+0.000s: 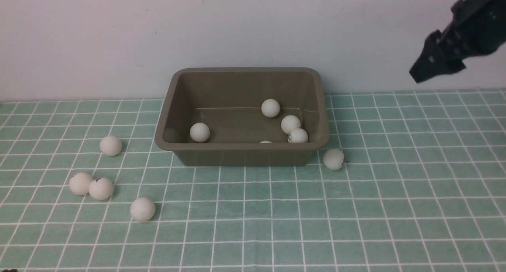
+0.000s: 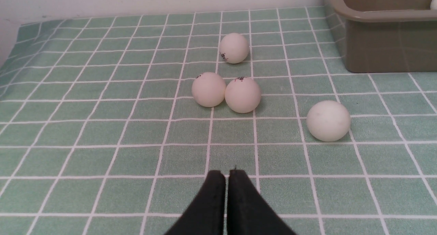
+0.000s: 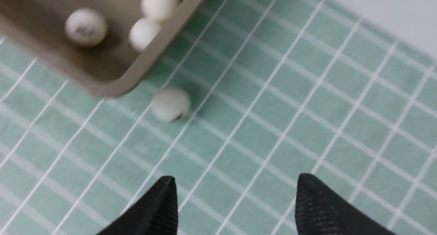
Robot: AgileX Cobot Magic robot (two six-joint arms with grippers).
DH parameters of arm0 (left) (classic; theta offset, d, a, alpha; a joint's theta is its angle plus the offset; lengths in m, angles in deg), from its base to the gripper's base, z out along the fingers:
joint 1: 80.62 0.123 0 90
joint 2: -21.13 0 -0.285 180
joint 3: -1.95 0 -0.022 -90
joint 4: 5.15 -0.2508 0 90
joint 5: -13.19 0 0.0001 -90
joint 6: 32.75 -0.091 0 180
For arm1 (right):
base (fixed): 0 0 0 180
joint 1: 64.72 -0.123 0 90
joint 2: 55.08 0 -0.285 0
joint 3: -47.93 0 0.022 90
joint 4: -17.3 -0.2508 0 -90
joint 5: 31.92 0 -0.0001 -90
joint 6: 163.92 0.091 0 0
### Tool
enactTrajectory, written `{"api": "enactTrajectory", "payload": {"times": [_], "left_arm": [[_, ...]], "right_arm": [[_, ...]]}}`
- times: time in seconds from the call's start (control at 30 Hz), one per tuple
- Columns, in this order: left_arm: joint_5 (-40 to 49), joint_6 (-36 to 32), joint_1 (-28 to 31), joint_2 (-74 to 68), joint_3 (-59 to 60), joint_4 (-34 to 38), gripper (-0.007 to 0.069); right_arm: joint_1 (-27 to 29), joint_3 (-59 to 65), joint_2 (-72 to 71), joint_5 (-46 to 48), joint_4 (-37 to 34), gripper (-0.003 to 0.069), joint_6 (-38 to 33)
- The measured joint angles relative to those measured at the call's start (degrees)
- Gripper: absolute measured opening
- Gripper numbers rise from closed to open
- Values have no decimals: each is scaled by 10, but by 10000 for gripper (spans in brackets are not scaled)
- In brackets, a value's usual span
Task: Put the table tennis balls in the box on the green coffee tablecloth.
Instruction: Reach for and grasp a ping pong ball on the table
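While the right gripper hangs wide and empty, one ball sits just beside the box, toward the counter's right edge. It should straddle that ball squarely and avoid nudging the box. The left gripper is closed and empty.

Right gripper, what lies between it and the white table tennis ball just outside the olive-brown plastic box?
Only bare mint-green gridded tablecloth; the right wrist view shows nothing between the open black right gripper and that white ball.
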Motion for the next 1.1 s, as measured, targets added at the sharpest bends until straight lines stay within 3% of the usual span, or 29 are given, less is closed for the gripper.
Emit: {"api": "enactTrajectory", "payload": {"times": [0.23, 0.3, 0.5, 0.87, 1.1], "left_arm": [[0, 0, 0, 0, 0, 0, -4], [0, 0, 0, 0, 0, 0, -4], [0, 0, 0, 0, 0, 0, -4], [0, 0, 0, 0, 0, 0, -4], [0, 0, 0, 0, 0, 0, -4]], "right_arm": [[-5, 172, -66, -52, -96, 421, -123], [-31, 222, -61, -86, -102, 421, -209], [-78, 238, -2, -143, -108, 421, -361], [-80, 239, 62, -239, -113, 420, -406], [-80, 239, 99, -261, -155, 420, -455]]}}
